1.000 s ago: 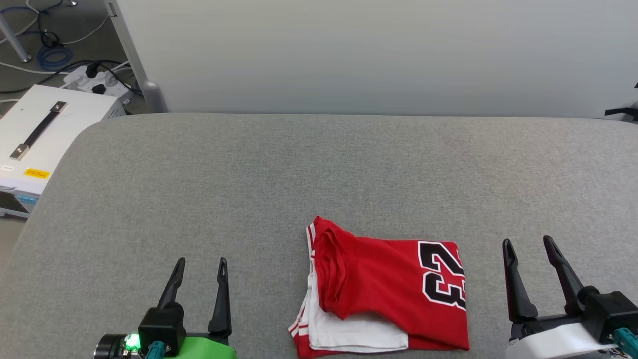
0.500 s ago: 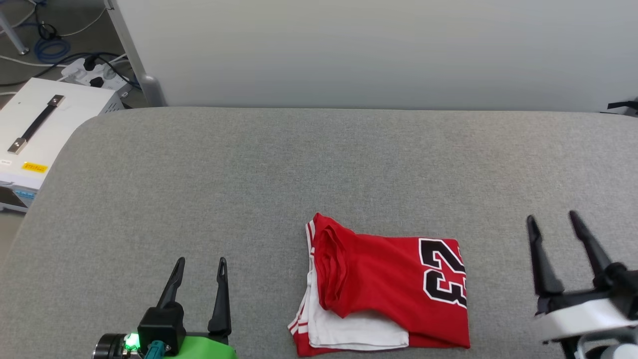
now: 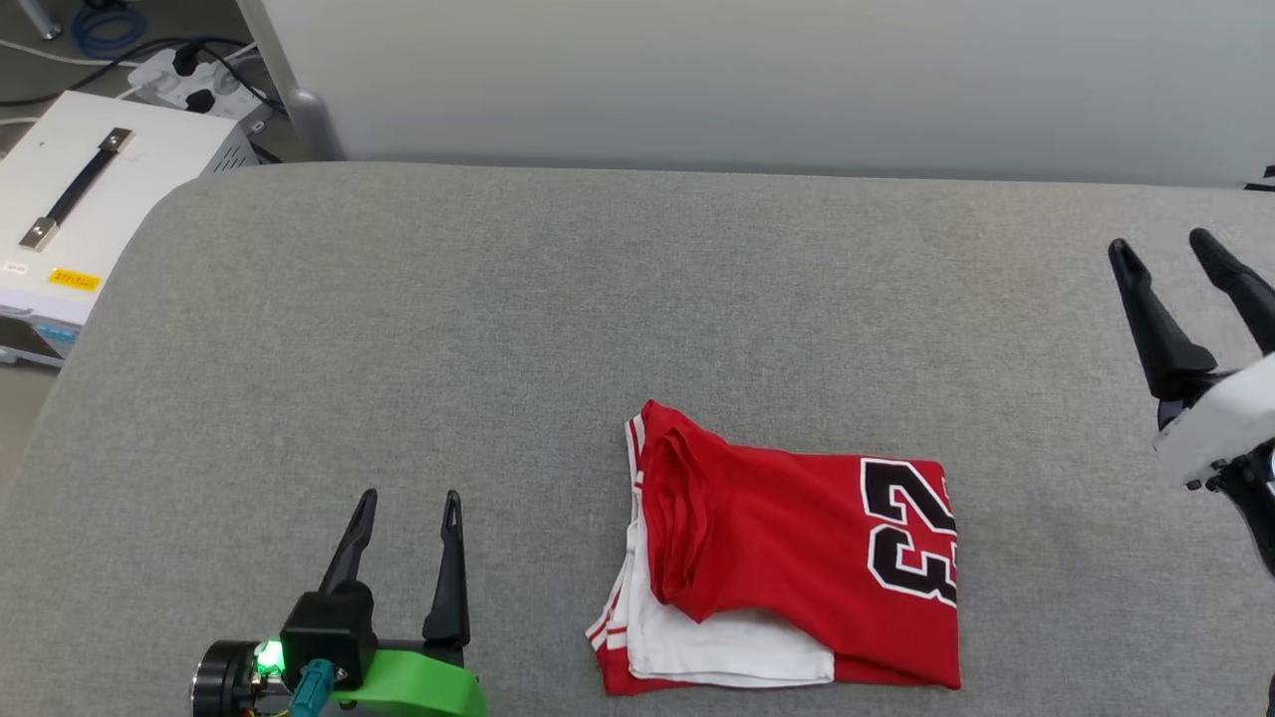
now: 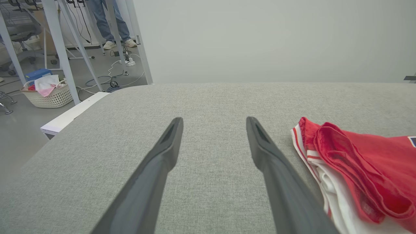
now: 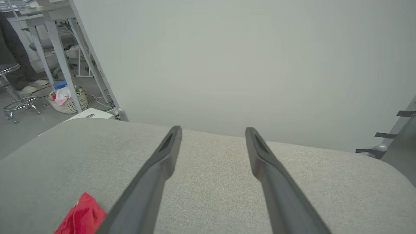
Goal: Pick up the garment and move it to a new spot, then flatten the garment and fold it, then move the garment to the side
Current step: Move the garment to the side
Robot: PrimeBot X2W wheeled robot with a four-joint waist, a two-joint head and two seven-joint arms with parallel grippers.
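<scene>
The garment [image 3: 787,558] lies folded on the grey table [image 3: 498,299], close to the edge nearest me and a little right of centre. It is a compact red rectangle with a white sleeve and red-white striped trim showing at its left end. Its long axis runs left to right across my head view.

My left end effector [image 3: 410,495] sits low at the near edge with its 2 fingers spread and nothing between them. The garment is to its right, near but not touching; in my left wrist view the striped trim lies just beyond my right-hand finger. My right end effector [image 3: 1160,242] is also spread and empty. It is raised at the far right, well apart from the garment, which lies down and to its left; its wrist view catches a red corner at the lower left.

So the left arm is the nearer, and I judge that a sideways slide or a pinch at the trimmed end suits it best.

The readable writing is the black, white-outlined 23 [image 3: 911,543] at the garment's right end, turned sideways to me. A yellow label [image 3: 75,279] on the white box [image 3: 100,199] beside the table is too small to read.
</scene>
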